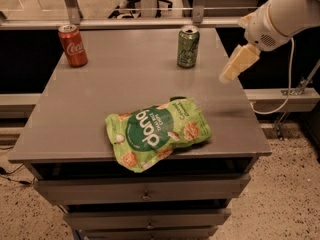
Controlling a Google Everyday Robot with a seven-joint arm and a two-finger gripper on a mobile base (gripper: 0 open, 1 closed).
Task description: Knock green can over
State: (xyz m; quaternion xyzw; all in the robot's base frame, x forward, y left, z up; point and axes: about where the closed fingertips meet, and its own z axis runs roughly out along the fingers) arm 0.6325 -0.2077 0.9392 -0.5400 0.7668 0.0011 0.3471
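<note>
I am holding my tool (227, 75) in the air over the right edge of the grey flat-topped table (100, 99). It is carrying nothing, and it is fully open. The small green aluminium drink can with pale markings and a silver top (188, 46) is standing upright near my tool, to its left in the camera view and a little farther back, with bare table between us. I am judging the can to be light, stiff and smooth-walled, tall for its narrow base. No grasp is needed: a sideways push high on its wall should be tipping it rather than sliding it. I cannot tell whether it is holding drink; a full can would be resisting more. The red cola can (73, 45) is standing well apart, far to the left. The flat green printed snack bag (157, 132) is lying forward and left of my tool, looking puffed with contents. The drawers (145, 189) under the table are shut, hiding whatever is inside.
</note>
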